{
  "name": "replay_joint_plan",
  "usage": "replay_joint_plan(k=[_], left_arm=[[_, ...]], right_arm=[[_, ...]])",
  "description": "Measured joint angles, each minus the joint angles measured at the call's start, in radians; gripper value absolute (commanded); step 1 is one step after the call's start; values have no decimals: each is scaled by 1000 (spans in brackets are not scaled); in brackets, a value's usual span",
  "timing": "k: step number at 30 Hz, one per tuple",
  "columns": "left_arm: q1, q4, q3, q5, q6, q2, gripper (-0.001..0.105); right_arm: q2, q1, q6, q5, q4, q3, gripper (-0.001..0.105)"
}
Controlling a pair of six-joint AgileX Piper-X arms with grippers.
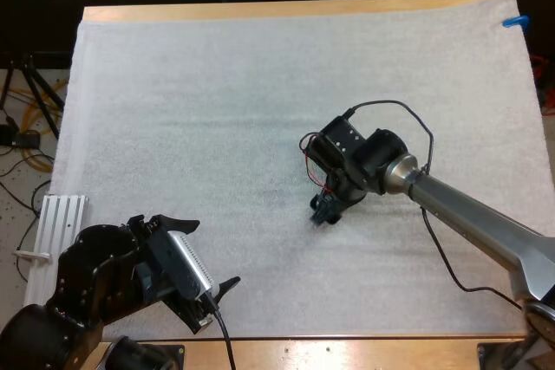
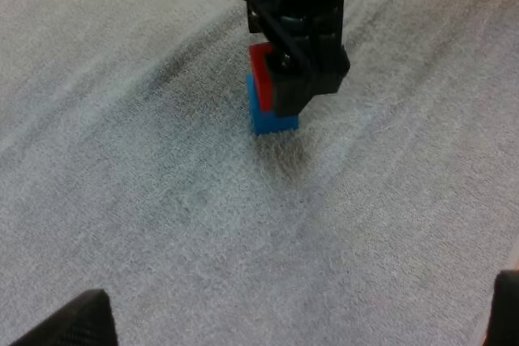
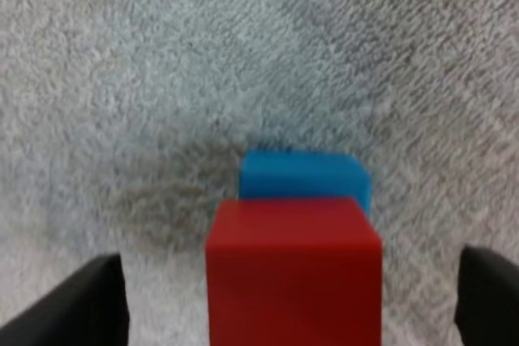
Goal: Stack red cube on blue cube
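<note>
Evidently the red cube (image 3: 292,269) rests on the blue cube (image 3: 304,176) on the mat (image 1: 217,84), so my right jaws stand wide either side, ready to lift off, while my left jaws wait wide near the bench (image 1: 347,350) edge.

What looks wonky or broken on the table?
Nothing stands out. The red cube sits on top of the blue cube, not toppled, and the right claw is open around it.
</note>
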Motion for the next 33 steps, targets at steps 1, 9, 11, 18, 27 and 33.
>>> replay_joint_plan(k=[1, 9, 11, 18, 27, 33], left_arm=[[0, 0, 0, 0, 0, 0, 87], [0, 0, 0, -2, -4, 0, 87], [0, 0, 0, -3, -16, 0, 87], [62, -46, 0, -55, -87, 0, 87], [349, -183, 0, -56, -111, 0, 87], [444, -208, 0, -56, -133, 0, 87]], right_arm=[[0, 0, 0, 0, 0, -2, 78], [-78, -3, 52, 0, 6, -40, 78], [-115, -9, 59, -2, 3, -40, 78], [-276, -181, 86, -78, -29, -45, 78], [-396, -505, 89, -131, -29, -41, 78], [-525, -678, 87, -167, -40, 43, 78]])
